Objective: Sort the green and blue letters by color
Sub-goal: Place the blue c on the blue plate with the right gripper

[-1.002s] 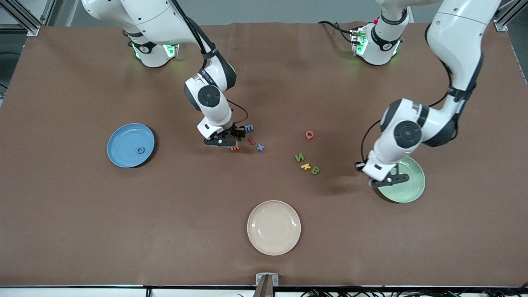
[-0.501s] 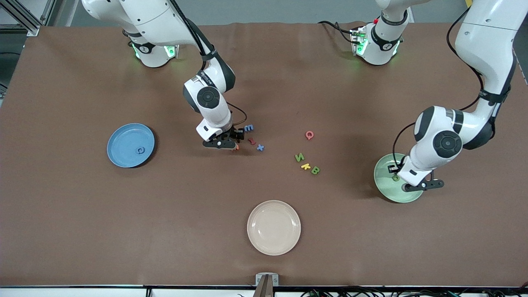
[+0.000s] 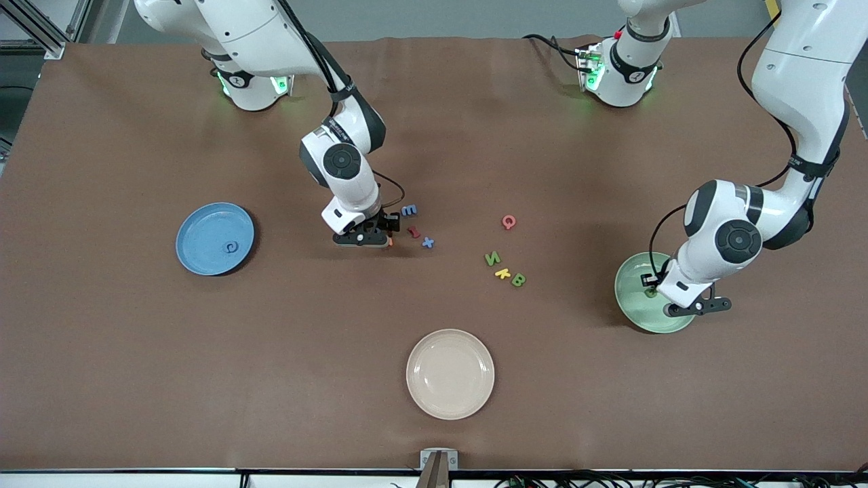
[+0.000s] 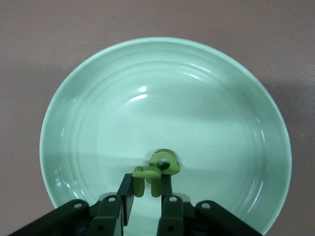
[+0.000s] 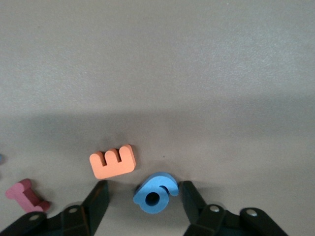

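On the brown table (image 3: pixel 135 379), note your left gripper (image 4: pixel 146 196) clamping a green letter (image 4: pixel 147 178) over the green plate (image 4: pixel 88 98) for colour-matched release, while your right gripper (image 5: pixel 142 196) straddles, unclosed, a blue letter (image 5: pixel 155 193).

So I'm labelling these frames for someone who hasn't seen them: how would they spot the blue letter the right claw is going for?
Start at the blue plate, then look toward the table's middle, where the right claw sits low over a cluster of small letters. Between its open fingers lies the rounded blue letter. The orange E beside it is blocky, and the pink letter is straight-edged.
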Controlling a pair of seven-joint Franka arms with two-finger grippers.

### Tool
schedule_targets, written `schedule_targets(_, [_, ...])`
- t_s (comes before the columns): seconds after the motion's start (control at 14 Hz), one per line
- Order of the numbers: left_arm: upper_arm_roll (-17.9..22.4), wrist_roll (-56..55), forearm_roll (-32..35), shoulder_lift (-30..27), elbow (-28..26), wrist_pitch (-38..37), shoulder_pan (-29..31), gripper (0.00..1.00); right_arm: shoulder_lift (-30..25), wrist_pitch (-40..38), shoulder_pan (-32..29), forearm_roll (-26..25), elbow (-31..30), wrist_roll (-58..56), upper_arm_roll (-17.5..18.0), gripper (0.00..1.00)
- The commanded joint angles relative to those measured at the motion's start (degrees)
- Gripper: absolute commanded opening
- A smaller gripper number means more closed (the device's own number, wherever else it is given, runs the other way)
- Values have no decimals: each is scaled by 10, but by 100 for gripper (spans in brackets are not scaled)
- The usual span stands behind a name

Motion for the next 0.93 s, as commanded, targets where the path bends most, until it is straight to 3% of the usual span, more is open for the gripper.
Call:
schedule_targets(0.0, [-3, 0, 11, 2, -1, 4, 3, 15, 18, 3, -6, -17, 4, -3, -6, 40])
schedule_targets(0.29, [-4, 0, 11, 4, 1, 4, 0, 19, 17, 3, -6, -17, 4, 1, -6, 5])
schedule_targets(0.43, [-4, 0, 10, 8, 3, 5, -1, 19, 10, -20, -8, -17, 8, -2, -6, 2])
schedule_targets(0.57, [-4, -1, 10, 12, 3, 12, -1, 26, 2, -38, -15, -17, 11, -3, -6, 1])
schedule_targets(0.72, [-4, -1, 10, 11, 4, 12, -1, 53, -4, -45, -20, -17, 12, -7, -6, 0])
schedule_targets(0.86, [-4, -7, 10, 9, 6, 12, -1, 100, -26, -101, -36, -17, 21, -43, -6, 0])
